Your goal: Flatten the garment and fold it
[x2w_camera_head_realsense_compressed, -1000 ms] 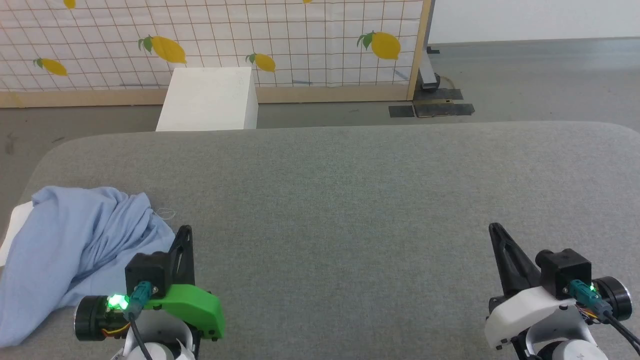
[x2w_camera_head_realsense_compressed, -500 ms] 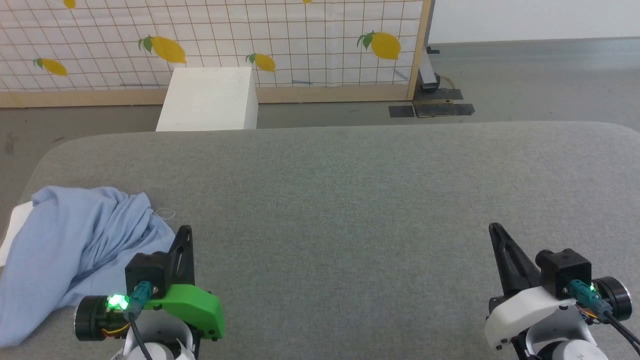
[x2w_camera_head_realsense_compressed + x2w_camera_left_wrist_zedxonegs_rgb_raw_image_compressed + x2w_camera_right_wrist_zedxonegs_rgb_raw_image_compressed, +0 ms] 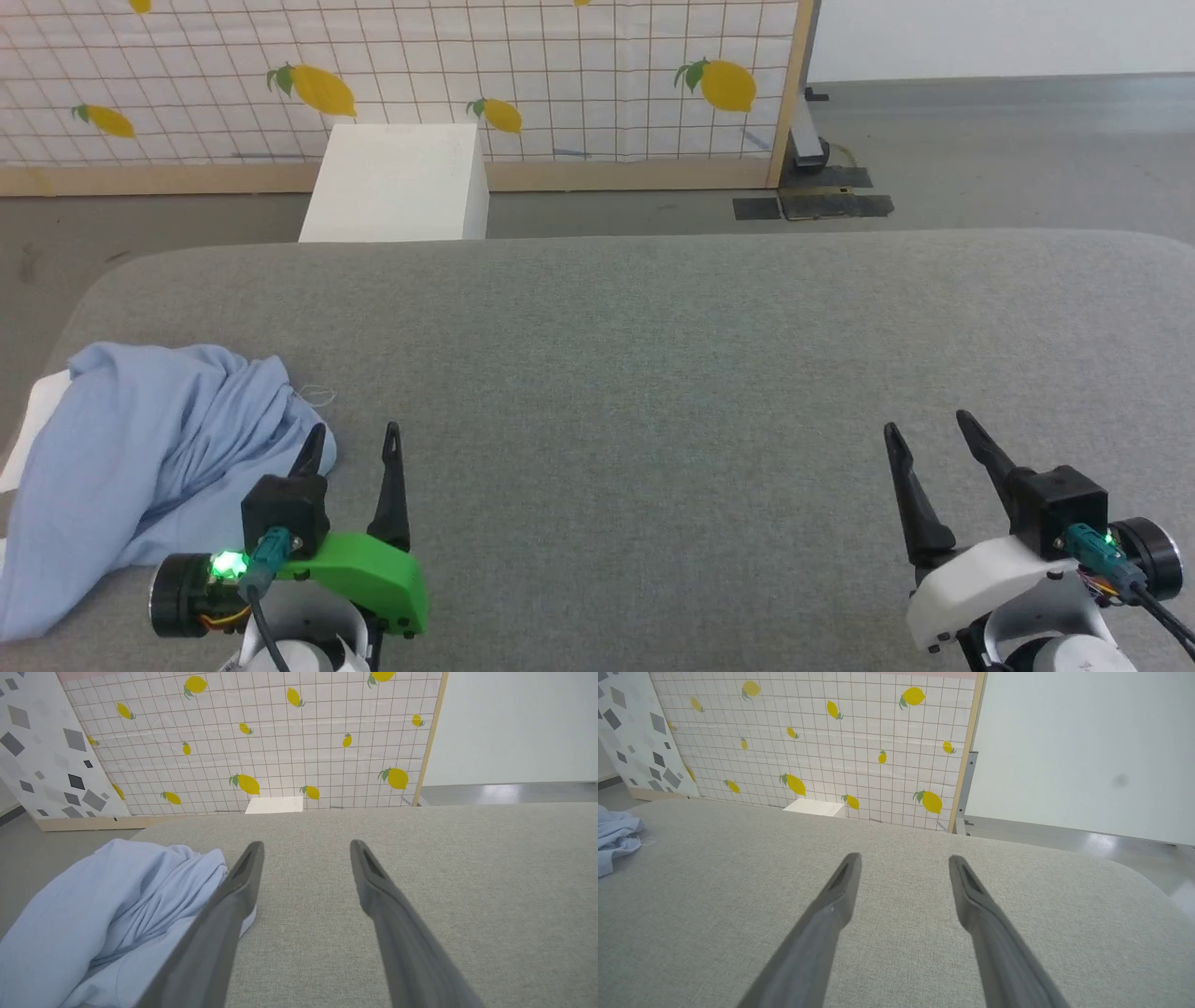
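The garment (image 3: 140,448), a light blue knit shirt, lies in a crumpled, ridged heap at the left end of the grey fabric-covered table (image 3: 653,327), with a white fabric section showing at its far left margin. It is neither spread nor folded, and its position on the table is unchanged over the last second. The change is at the end effectors. The left gripper (image 3: 355,431), with the green housing, had its two dark fingers pressed together a second ago and now has them spread wide, holding nothing. The right gripper (image 3: 926,425), with the white housing, has opened the same way and is also empty. The head view has shifted slightly, which is camera movement, not movement of the items. In the left wrist view the left gripper's (image 3: 306,847) inner-left finger overlaps the garment's (image 3: 107,905) right edge; contact cannot be confirmed. The right gripper (image 3: 904,858) stands well apart from the cloth (image 3: 616,835), over bare table. Assessment: work on the garment has not begun, and both tools appear readied for a first grasp. The left is the better placed.
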{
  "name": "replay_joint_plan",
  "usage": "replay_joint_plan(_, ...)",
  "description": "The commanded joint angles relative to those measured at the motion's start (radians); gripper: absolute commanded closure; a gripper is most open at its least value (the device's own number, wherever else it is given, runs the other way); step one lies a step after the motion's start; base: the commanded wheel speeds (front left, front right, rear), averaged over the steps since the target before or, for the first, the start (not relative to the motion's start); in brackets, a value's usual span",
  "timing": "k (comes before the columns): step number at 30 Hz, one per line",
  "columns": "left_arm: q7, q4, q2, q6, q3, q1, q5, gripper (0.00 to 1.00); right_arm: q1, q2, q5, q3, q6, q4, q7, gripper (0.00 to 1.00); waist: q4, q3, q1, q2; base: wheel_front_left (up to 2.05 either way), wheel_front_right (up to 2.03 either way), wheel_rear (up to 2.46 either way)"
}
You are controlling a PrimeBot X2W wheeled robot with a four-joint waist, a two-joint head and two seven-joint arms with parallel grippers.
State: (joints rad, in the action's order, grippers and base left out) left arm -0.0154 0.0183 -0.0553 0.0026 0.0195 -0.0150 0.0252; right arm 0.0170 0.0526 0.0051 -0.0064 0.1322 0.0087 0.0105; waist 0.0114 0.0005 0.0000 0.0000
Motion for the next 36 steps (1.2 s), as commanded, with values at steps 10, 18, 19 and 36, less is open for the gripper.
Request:
replay_joint_plan(10, -0.028, 0.015, 0.0, 0.022, 0.011, -0.015, 0.023, 0.0, -0.009, -0.001, 0.003, -0.001, 0.0, 0.01, 0.029, 0.0, 0.05, 0.002, 0.0, 0.0, 0.0, 0.0, 0.0)
replay_joint_plan(18, -0.045, 0.023, 0.0, 0.034, 0.01, -0.016, 0.033, 0.0, -0.013, -0.001, 0.005, 0.001, 0.0, 0.018, 0.042, 0.0, 0.101, 0.003, 0.0, 0.0, 0.0, 0.0, 0.0)
replay_joint_plan(19, -0.047, 0.024, 0.0, 0.035, 0.01, -0.016, 0.035, 0.0, -0.014, -0.001, 0.006, 0.001, 0.0, 0.019, 0.043, 0.0, 0.109, 0.003, 0.0, 0.0, 0.0, 0.0, 0.0)
replay_joint_plan(36, -0.082, 0.039, 0.001, 0.058, 0.008, -0.016, 0.059, 0.0, -0.023, -0.001, 0.01, 0.004, -0.001, 0.037, 0.068, 0.0, 0.228, 0.008, 0.0, 0.0, 0.0, 0.0, 0.0)
